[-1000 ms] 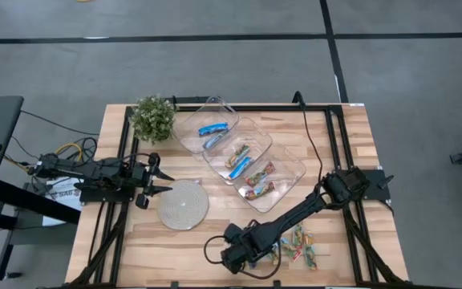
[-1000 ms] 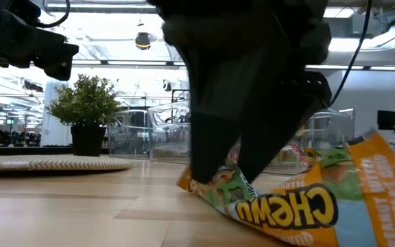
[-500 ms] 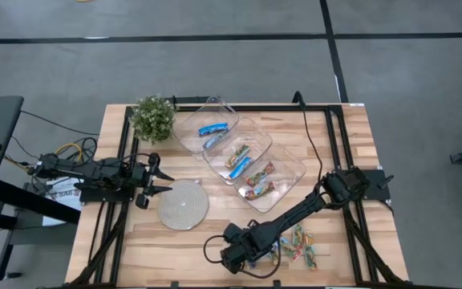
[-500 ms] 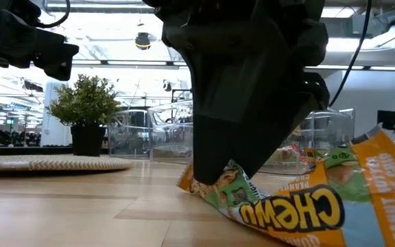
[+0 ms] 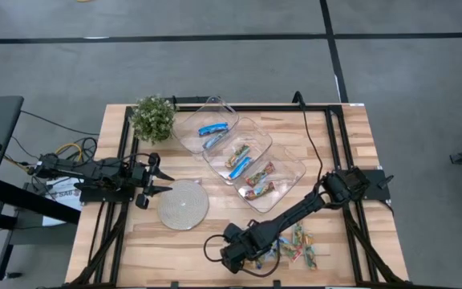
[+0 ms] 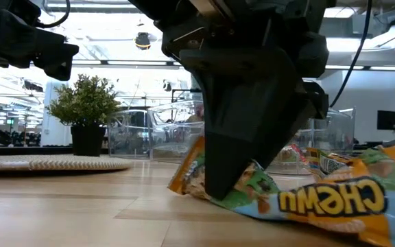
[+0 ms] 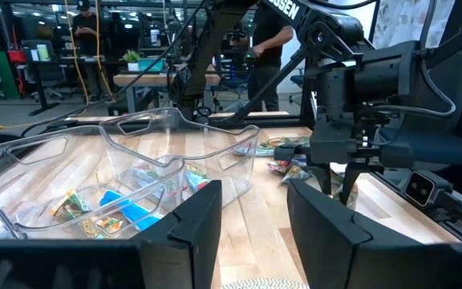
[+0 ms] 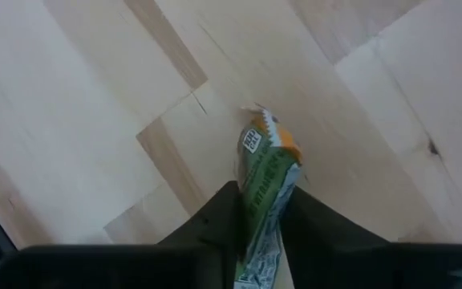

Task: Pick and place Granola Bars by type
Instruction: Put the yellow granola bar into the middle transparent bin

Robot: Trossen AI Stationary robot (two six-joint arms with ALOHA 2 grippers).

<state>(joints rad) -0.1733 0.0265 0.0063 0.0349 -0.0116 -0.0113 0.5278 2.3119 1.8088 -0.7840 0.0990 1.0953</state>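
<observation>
My right gripper (image 5: pixel 257 246) stands near the table's front edge, pointing steeply down and shut on a green-and-orange granola bar (image 6: pixel 307 199). The same bar (image 8: pixel 265 172) shows between the fingers in the right wrist view. Several more multicoloured bars (image 5: pixel 301 245) lie in a loose heap on the wood just right of it. Three clear trays (image 5: pixel 273 181) sit in a diagonal row behind. The far tray holds blue bars (image 5: pixel 213 128), the near one multicoloured bars (image 5: pixel 259 178). My left gripper (image 5: pixel 157 178) waits open at the table's left side, level and touching nothing. My right gripper pinches the green-and-orange bar between its two fingers, close to the bar's orange-tipped end (image 8: pixel 261 193). That tip (image 8: pixel 269 141) sticks out past the fingertips. The fingers come from above, slanting steeply down. The held end is raised a little while the bar's long body (image 6: pixel 334 202) lies on the table.
A round grey woven disc (image 5: pixel 183 204) lies left of centre, and a small potted plant (image 5: pixel 152 118) stands at the far left. Black frame rails (image 5: pixel 351 225) run along the table's sides. Bare wood shows between the disc and my right gripper.
My right gripper has shut on the green-and-orange bar without shifting its place. The bar has turned in the hold: the end nearest the low camera, which stood high, now lies lower and flatter on the table, and the pinched end has risen slightly.
</observation>
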